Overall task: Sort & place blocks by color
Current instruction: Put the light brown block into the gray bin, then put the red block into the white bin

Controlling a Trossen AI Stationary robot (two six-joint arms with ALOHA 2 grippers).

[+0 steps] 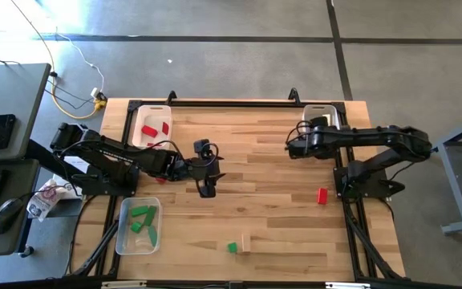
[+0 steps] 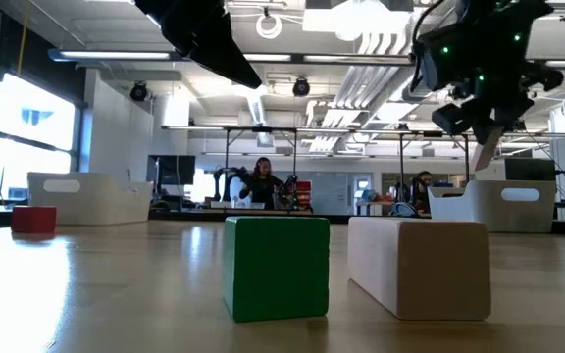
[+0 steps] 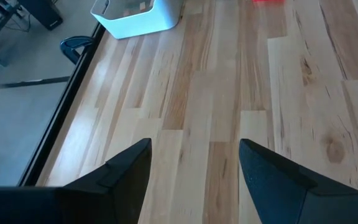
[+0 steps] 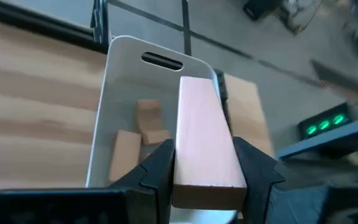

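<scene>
Right gripper (image 4: 204, 180) clamped on a plain wood block (image 4: 205, 143), above the white tray (image 4: 120, 93) at the table's 1 o'clock corner.

That tray already contains wood blocks (image 4: 143, 134). The left gripper (image 3: 194, 171) hovers over the table centre, fingers partly open and empty. Red blocks (image 1: 152, 128) lie in the tray (image 1: 140, 120) at 11 o'clock, green blocks (image 1: 143, 221) in the clear tray (image 1: 123, 233) at 7 o'clock. Loose on the table (image 1: 255, 160): a red block (image 1: 322, 195) at 4 o'clock, a green block (image 1: 232, 248) and a wood block (image 1: 245, 242) near 6 o'clock.
</scene>
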